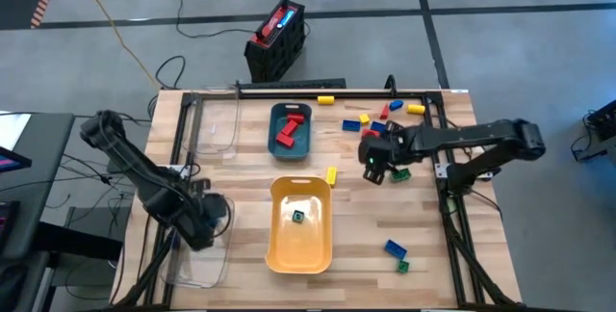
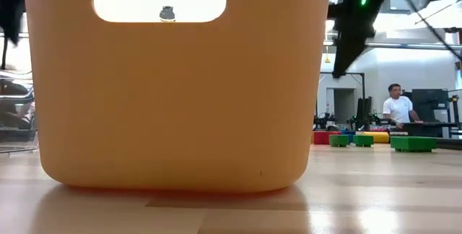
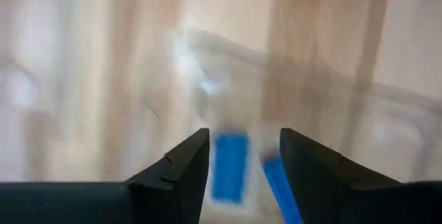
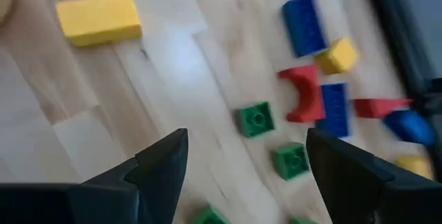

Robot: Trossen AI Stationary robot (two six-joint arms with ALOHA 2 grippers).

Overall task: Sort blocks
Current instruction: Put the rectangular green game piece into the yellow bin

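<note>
My left gripper (image 3: 242, 137) hangs open over the clear tray (image 1: 197, 254) at the table's near left. Two blue blocks (image 3: 230, 165) lie in that tray below its fingers. My right gripper (image 4: 245, 141) stands open, pointing down over the loose blocks at the table's right. Two green blocks (image 4: 255, 120) lie on the wood just beyond its fingertips. Next to them are a red arch (image 4: 304, 92) and blue blocks (image 4: 335, 110). A yellow block (image 4: 98, 19) lies apart, near the yellow tray (image 1: 300, 254). Neither gripper holds anything.
A teal tray (image 1: 272, 139) with red blocks stands at the far middle, and the yellow tray holds a green block (image 1: 298, 217). A second clear tray (image 1: 217, 124) is far left. A blue block (image 1: 395, 248) and a green block (image 1: 402, 266) lie near right. A person (image 2: 395, 107) stands beyond the table.
</note>
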